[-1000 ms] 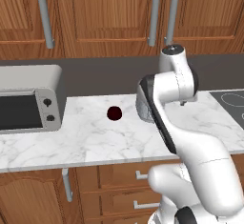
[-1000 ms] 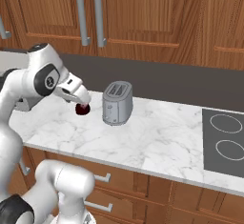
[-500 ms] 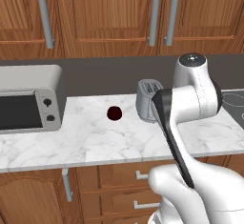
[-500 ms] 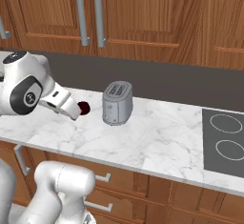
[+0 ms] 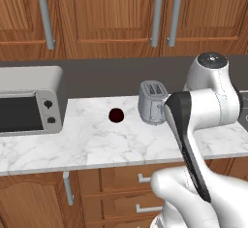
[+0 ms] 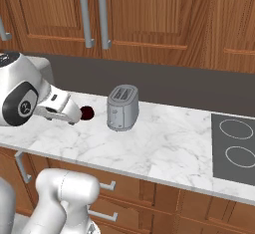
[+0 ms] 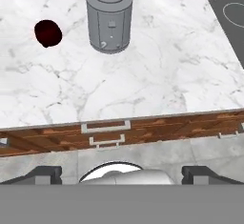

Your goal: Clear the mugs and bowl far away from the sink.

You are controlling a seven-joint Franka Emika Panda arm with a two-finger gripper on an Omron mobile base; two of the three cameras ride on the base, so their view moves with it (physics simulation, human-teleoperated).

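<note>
Dark maroon rounded mug (image 5: 116,115) sits alone on the white marble desk (image 5: 97,144), at about 9 o'clock of the silver two-slot toaster (image 5: 152,102), near it but apart. Nothing touches the mug.

The hand (image 7: 121,173) is pulled back over the desk's front edge, looking across the marble; in the hand view its two dark fingertips (image 7: 45,174) stand wide apart with nothing between them. Mug lies at 11 o'clock in that view, well off from the fingers, and the hand is drawing back from it.

In the right base view the gripper tip is just left of the mug (image 6: 87,112), which stays almost fully in view; handle side cannot be told.

Surroundings: silver toaster oven with dark glass door (image 5: 26,106) at the desk's 9 o'clock end; black stovetop with ring marks (image 6: 234,148) at the 3 o'clock end; brown wooden cabinet doors with grey bar handles (image 5: 160,16) above. The toaster is the closest obstacle to an approach from the 3 o'clock side; the marble between the front edge and the mug lies free.
</note>
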